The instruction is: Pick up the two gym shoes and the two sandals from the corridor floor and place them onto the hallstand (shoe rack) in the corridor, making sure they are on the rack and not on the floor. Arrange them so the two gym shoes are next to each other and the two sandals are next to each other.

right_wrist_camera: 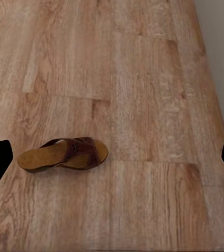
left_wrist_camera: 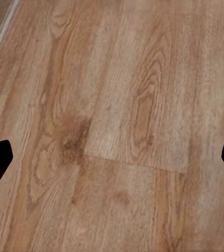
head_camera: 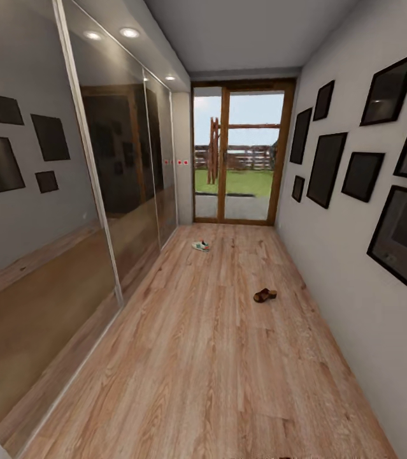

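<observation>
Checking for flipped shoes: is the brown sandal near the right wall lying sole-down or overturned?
Sole-down. The sandal lies flat on the corridor floor, its footbed and strap facing up.

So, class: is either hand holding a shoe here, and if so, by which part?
Neither: the left hand and right hand are open and empty; the sandal lies on the corridor floor.

No text, label, brand, number or sign can be read on anything in these views; the dark frames (head_camera: 326, 168) on the walls show no legible writing.
</observation>
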Motion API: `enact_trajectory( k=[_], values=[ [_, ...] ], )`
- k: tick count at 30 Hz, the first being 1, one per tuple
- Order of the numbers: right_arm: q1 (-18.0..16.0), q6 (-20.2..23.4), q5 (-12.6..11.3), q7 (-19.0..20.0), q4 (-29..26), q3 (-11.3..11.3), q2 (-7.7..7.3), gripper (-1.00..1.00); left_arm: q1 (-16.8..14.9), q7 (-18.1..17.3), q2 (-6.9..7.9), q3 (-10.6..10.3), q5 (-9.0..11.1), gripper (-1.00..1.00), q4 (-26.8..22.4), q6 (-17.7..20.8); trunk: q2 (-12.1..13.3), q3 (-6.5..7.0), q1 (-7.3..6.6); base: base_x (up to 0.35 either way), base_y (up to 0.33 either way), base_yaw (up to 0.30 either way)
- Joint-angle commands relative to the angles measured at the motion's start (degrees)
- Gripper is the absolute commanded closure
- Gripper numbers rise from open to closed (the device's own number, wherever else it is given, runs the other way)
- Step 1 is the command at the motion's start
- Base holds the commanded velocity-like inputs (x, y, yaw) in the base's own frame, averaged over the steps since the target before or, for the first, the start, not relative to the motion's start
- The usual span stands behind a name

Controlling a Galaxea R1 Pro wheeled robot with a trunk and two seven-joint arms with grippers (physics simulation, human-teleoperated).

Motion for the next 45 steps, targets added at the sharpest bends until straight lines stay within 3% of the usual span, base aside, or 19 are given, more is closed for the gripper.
enact_trajectory(
  k=[1,7,20,45],
  values=[
    [-0.1,-0.2,0.0,-0.1,0.1,0.0,0.01,-1.00,0.0,0.0,0.01,0.3,0.4,-1.00,0.0,-0.2,0.0,-0.07,0.00,0.000,0.000,-0.281],
    [-0.1,-0.2,0.0,-0.1,0.1,0.0,0.02,-1.00,0.0,-0.7,0.01,1.9,2.1,-1.00,0.0,-0.3,0.0,-0.17,0.00,0.000,0.000,-0.281],
    [-0.1,-0.2,0.0,-0.1,0.1,0.0,0.02,-1.00,0.0,-0.9,-0.13,1.9,2.1,-1.00,0.0,-0.4,0.0,-0.49,0.00,0.028,0.032,-0.281],
    [-0.1,-0.2,0.0,-0.1,0.2,0.0,0.02,-1.00,0.0,-0.9,-0.13,2.1,2.1,-1.00,0.3,-0.4,0.0,-1.14,0.00,0.168,0.268,-0.281]
  ],
)
